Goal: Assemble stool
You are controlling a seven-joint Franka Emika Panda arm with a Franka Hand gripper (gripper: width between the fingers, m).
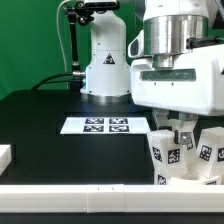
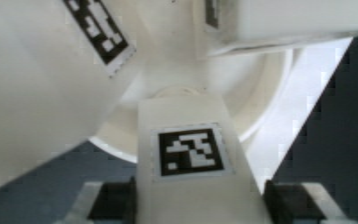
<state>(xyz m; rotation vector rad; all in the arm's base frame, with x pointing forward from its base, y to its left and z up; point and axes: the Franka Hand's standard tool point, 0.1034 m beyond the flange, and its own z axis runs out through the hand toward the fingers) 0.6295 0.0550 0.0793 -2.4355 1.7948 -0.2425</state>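
Observation:
My gripper point(image 1: 181, 135) hangs over the stool parts at the exterior view's right front. In the wrist view the gripper point(image 2: 197, 200) is shut on a white leg block point(image 2: 190, 120) bearing a square tag, with a dark finger pad point(image 2: 115, 200) against each side of it. The leg reaches toward the round rimmed seat disc point(image 2: 265, 95) beyond it. Another tagged leg point(image 2: 91, 30) stands close by. In the exterior view, two tagged white legs point(image 1: 164, 155) point(image 1: 208, 152) stand upright on either side of the fingers. The seat is mostly hidden there behind the front bar.
The marker board point(image 1: 95, 125) lies flat on the black table toward the middle. A plain white bar point(image 1: 80, 205) runs along the front edge, and a short white piece point(image 1: 5, 155) sits at the exterior view's left. The arm's base point(image 1: 105, 65) stands at the back.

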